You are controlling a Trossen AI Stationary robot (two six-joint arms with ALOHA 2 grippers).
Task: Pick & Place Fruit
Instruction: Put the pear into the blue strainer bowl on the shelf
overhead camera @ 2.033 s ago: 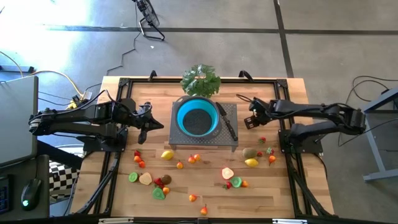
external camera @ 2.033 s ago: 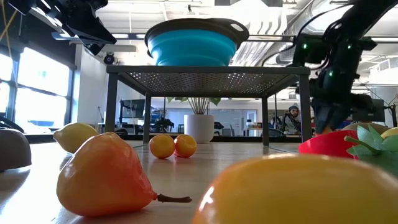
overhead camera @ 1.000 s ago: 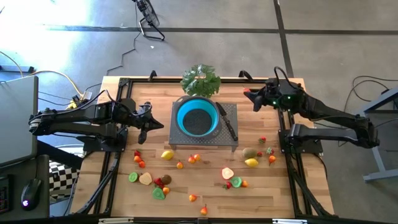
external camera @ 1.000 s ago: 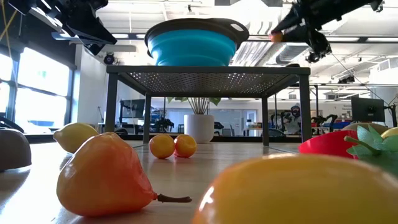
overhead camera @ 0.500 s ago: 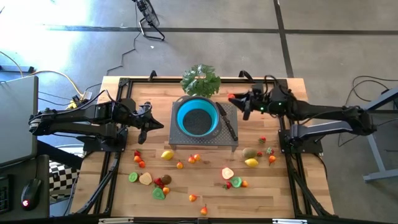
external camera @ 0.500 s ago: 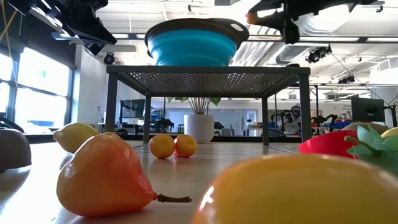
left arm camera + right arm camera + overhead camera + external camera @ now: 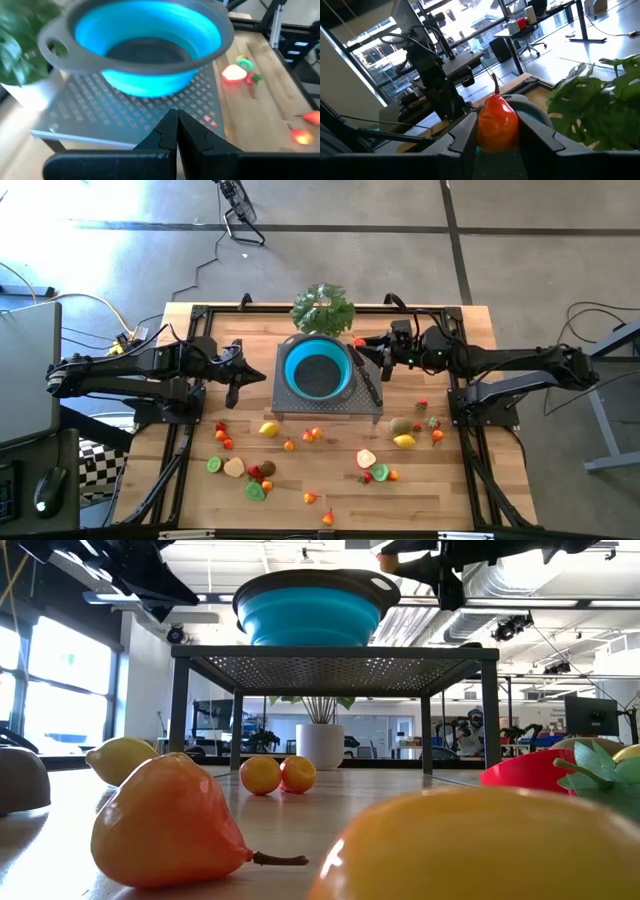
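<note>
Wooden table [image 7: 420, 480] strewn with toy fruit [image 7: 268, 429].

Wooden table [image 7: 440, 490] is carrying a perforated metal stand [image 7: 365, 408] at centre-back, a potted leafy plant [image 7: 322, 308] sitting just behind it. Small toy fruits [image 7: 268, 429] are lying scattered across the front half: a lemon, orange pieces [image 7: 310, 435], green slices [image 7: 214, 465], red bits, a kiwi [image 7: 400, 426]. Black frame rails [image 7: 180, 440] are running along both sides.
</note>
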